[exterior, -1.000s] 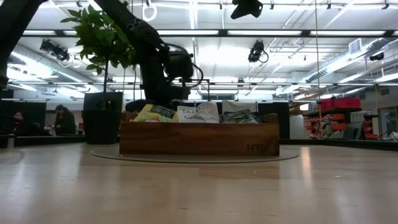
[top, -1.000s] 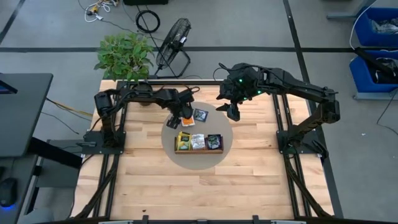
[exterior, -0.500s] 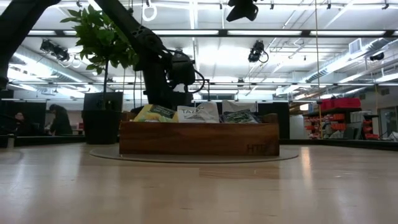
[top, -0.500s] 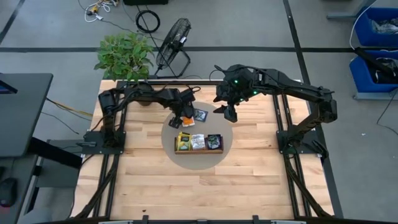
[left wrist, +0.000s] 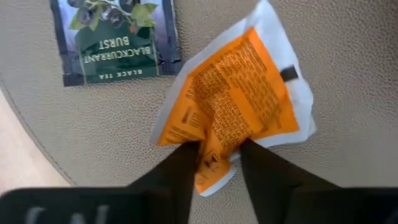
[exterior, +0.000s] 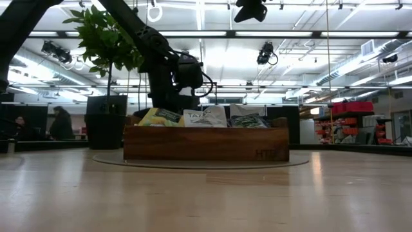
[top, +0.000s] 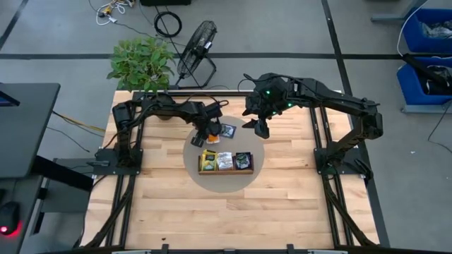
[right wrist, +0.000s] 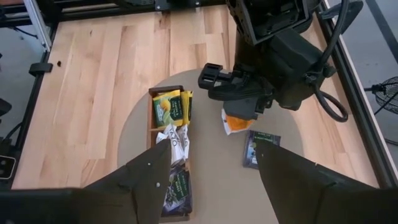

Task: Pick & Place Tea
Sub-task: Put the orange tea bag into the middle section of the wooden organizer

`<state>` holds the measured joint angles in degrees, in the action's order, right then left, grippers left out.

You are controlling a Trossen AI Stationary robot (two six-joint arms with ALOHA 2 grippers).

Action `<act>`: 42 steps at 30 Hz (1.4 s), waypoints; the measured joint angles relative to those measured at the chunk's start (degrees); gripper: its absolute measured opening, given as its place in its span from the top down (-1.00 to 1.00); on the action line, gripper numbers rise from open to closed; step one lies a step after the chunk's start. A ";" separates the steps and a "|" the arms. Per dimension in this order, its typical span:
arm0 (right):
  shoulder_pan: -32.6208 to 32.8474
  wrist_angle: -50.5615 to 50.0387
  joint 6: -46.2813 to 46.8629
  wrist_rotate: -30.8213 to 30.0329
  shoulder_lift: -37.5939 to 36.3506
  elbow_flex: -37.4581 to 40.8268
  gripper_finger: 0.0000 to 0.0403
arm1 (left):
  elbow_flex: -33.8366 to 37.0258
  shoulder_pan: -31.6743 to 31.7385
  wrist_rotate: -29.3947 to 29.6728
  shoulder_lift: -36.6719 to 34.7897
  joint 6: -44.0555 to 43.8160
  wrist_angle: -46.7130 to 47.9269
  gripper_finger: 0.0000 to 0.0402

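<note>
Two grippers: left gripper (left wrist: 214,158) is pinched on the orange tea packet (left wrist: 233,106); right gripper (top: 259,129) is held open above.
Surface: packet lies on the round mat (top: 258,152), wooden table (top: 282,204).
Room: plant (top: 141,62), fan (top: 198,42).

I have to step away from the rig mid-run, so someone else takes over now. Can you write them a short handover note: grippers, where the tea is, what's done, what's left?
Left gripper: down on the round mat, fingers pinching a corner of the orange tea packet, which lies crumpled on the mat.
Right gripper: open, empty, hovering above the mat's far edge.
Blackcurrant packet: flat on the mat beside the orange one, untouched.
Wooden tray: all three compartments already hold packets, the yellow ones at one end.
Done: most tea is in the tray.
Left: lift the orange packet into the tray, then the blackcurrant one.
</note>
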<state>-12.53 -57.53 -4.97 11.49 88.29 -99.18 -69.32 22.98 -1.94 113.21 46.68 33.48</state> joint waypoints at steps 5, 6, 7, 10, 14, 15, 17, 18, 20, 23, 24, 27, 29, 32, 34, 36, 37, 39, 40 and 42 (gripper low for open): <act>0.00 0.01 0.00 -0.04 -0.02 0.00 -0.21 | 0.00 0.00 1.16 0.10 0.00 -0.33 0.69; 0.00 0.01 0.00 -0.04 -0.01 0.00 -0.21 | 0.00 -0.04 1.62 0.10 0.02 -0.37 0.76; 0.00 0.01 0.00 -0.04 -0.02 0.00 -0.21 | -0.13 -0.08 2.04 0.09 0.02 -0.12 0.82; 0.00 0.01 -0.06 -0.04 -0.02 -0.02 -0.21 | -1.02 -0.07 2.46 -0.77 0.02 1.24 0.92; 0.00 0.05 -0.48 -0.04 -0.04 -0.02 -0.21 | -3.16 0.11 3.67 -2.41 0.01 5.76 0.90; 0.00 0.05 -0.66 -0.04 -0.04 -0.02 -0.21 | -4.37 0.12 3.95 -2.90 0.00 6.22 0.87; 0.00 0.05 -1.16 -0.04 -0.04 -0.02 -0.21 | -6.78 0.15 4.43 -4.01 -0.68 9.06 0.84; 0.00 0.05 -1.43 -0.07 -0.04 -0.02 -0.21 | -7.97 0.15 4.48 -4.13 -1.14 10.82 0.84; 0.00 0.07 -1.59 -0.08 -0.07 -0.02 -0.21 | -10.24 0.11 4.43 -4.05 -1.95 14.11 0.85; 0.00 0.07 -2.18 -0.07 -0.07 -0.04 -0.21 | -14.03 0.07 4.34 -4.68 -2.47 17.92 0.91; 0.02 0.10 -2.55 -0.07 -0.07 -0.04 -0.21 | -15.16 0.07 4.25 -5.03 -2.64 19.70 0.92; 0.05 0.11 -3.42 -0.08 -0.40 -0.04 -0.21 | -19.49 0.21 2.98 -5.51 -3.80 24.62 0.92; 0.25 0.87 -3.80 -0.09 -0.93 -0.09 -0.21 | -23.15 0.52 0.89 -5.86 -4.87 28.29 0.91; 1.04 1.58 -4.52 -0.41 -2.03 -0.09 -0.19 | -29.41 1.19 -3.96 -5.94 -8.03 32.96 0.91; 1.47 2.50 -4.71 -0.55 -2.54 -0.09 -0.16 | -33.39 1.63 -7.62 -5.97 -10.20 34.57 0.92; 1.97 3.83 -5.04 -0.55 -2.67 -0.09 -0.14 | -37.42 2.11 -11.54 -5.97 -12.16 35.84 0.92; 2.07 4.49 -5.38 -0.57 -2.67 -0.09 -0.12 | -39.32 2.30 -13.49 -5.97 -13.62 36.32 0.92; 2.30 5.99 -6.57 -0.57 -2.72 -0.09 -0.10 | -42.45 2.38 -17.17 -6.06 -15.77 36.16 0.90; 2.31 7.45 -7.14 -0.57 -2.75 -0.09 -0.08 | -43.87 2.37 -18.92 -6.06 -16.53 36.30 0.90; 2.31 9.80 -8.46 -0.97 -2.75 -0.09 -0.06 | -46.48 2.32 -22.13 -6.06 -18.24 36.36 0.89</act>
<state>-10.22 -47.73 -13.43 10.51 85.54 -99.26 -115.80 25.30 -24.08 107.15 28.44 69.83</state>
